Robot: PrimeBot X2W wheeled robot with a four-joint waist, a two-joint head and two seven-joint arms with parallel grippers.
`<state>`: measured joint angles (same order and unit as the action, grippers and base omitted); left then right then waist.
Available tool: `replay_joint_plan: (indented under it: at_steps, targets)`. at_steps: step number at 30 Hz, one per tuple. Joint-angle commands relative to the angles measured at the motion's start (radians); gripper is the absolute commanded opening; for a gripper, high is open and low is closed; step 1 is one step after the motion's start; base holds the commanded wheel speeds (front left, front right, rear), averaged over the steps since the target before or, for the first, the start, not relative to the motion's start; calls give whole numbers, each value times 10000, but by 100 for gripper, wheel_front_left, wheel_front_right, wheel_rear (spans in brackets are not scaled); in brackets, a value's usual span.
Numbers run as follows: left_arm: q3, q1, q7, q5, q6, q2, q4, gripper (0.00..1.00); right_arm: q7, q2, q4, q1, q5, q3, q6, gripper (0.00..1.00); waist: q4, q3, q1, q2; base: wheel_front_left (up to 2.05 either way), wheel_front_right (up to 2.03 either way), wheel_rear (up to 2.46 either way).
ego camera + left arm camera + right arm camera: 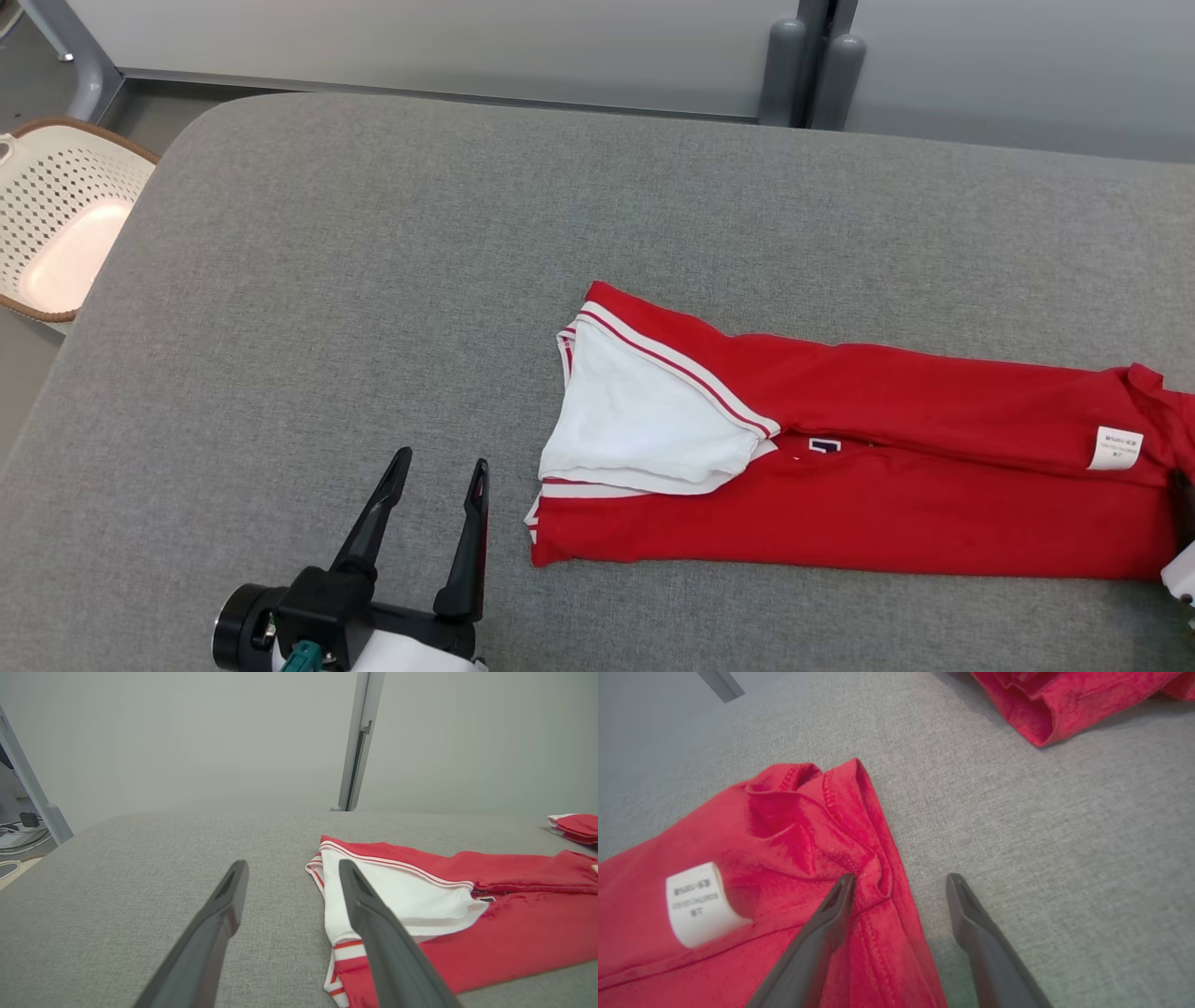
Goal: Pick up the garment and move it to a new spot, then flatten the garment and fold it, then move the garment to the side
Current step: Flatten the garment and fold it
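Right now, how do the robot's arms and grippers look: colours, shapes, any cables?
The left gripper has two long, tapered black fingers on a black block with a round black knob beside it. A teal connector sits at the wrist, next to a white forearm. The right gripper has the same slim dark fingers.

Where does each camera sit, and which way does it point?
Head view: on the robot's head, looking down at the grey table and red garment; left gripper, open, shows lower left.
Left wrist view: on that wrist, looking along its fingers toward the garment's white end.
Right wrist view: on that wrist, looking down; right gripper open at the garment's other end.
Head and right wrist views share the white label.
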<state>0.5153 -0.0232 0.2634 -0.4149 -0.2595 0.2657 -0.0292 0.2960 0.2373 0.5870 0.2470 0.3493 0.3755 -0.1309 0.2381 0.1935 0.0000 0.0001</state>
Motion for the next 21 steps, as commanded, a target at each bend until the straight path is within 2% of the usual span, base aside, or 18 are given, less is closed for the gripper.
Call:
replay_joint_plan:
  at_steps: [1,2,3,4,9,17,21]
  targets:
    - [-138,133,9,110,87,-37,31,100,144,-188,271,-27,29,-55,6,65,5,22,0,-1,0,0,0]
    - [-223,166,9,172,167,-99,64,100,160,-235,402,-26,72,-115,6,38,1,36,0,-1,0,0,0]
    - [-302,181,9,245,256,-143,89,100,187,-288,497,-24,147,-218,6,14,-18,51,0,-1,0,0,0]
    - [-377,180,9,337,340,-177,106,100,174,-346,535,-23,236,-308,6,0,-53,56,0,-1,0,0,0]
    - [-723,301,9,672,675,-428,121,100,-273,-134,213,-181,576,-594,16,0,-265,44,0,-1,0,0,0]
    - [-1136,399,10,1076,1100,-712,221,100,-976,777,-532,-373,381,-539,16,0,-583,-72,0,-1,0,0,0]
    - [-1314,511,10,1255,1289,-835,341,100,-804,912,-1659,-495,417,-846,13,0,-719,-185,0,-1,0,0,0]
